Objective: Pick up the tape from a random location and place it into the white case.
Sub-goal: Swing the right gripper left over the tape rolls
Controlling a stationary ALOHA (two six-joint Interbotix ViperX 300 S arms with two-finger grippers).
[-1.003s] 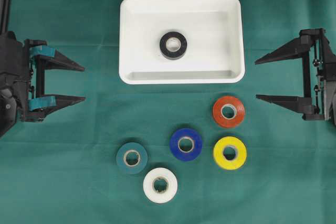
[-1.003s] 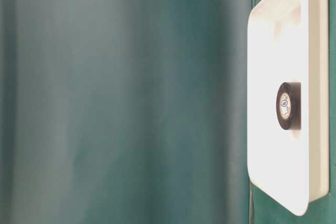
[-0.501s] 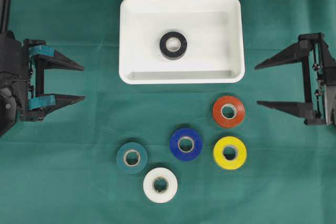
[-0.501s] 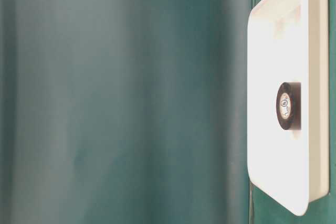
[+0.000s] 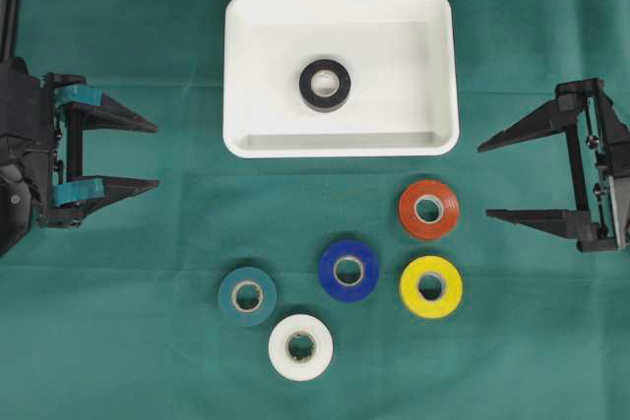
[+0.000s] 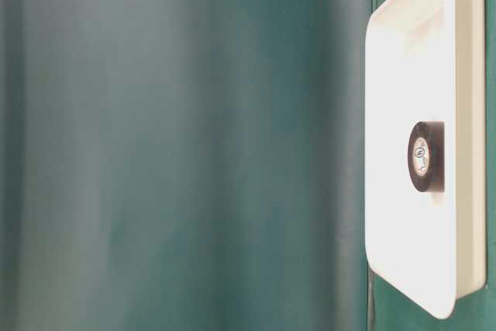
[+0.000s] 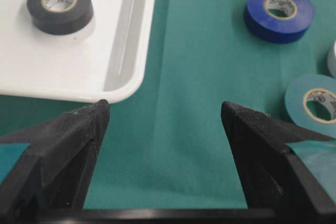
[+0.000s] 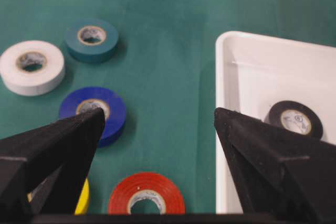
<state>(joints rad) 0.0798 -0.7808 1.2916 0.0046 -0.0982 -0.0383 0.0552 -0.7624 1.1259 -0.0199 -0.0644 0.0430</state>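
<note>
The white case (image 5: 246, 66) lies at the back middle of the green cloth, with a black tape roll (image 5: 325, 85) flat inside it. In front of it lie several loose tape rolls: red (image 5: 428, 209), blue (image 5: 348, 270), yellow (image 5: 430, 286), teal (image 5: 247, 296) and white (image 5: 300, 346). My left gripper (image 5: 156, 156) hovers open at the far left, empty, well away from every roll. At the far right my right gripper (image 5: 484, 180) stands wide open and empty, just right of the red roll (image 8: 146, 196), which shows low between its fingers.
Green cloth covers the whole table. The left wrist view shows the case's near corner (image 7: 126, 90) just past the left finger, and the blue roll (image 7: 278, 11) and teal roll (image 7: 315, 103) to the right. The table-level view shows only the case (image 6: 403, 75) and black roll (image 6: 425, 156).
My right gripper has shifted toward the table's front, from beside the case to level with the red roll, still wide open. The left gripper and all rolls have stayed put.
</note>
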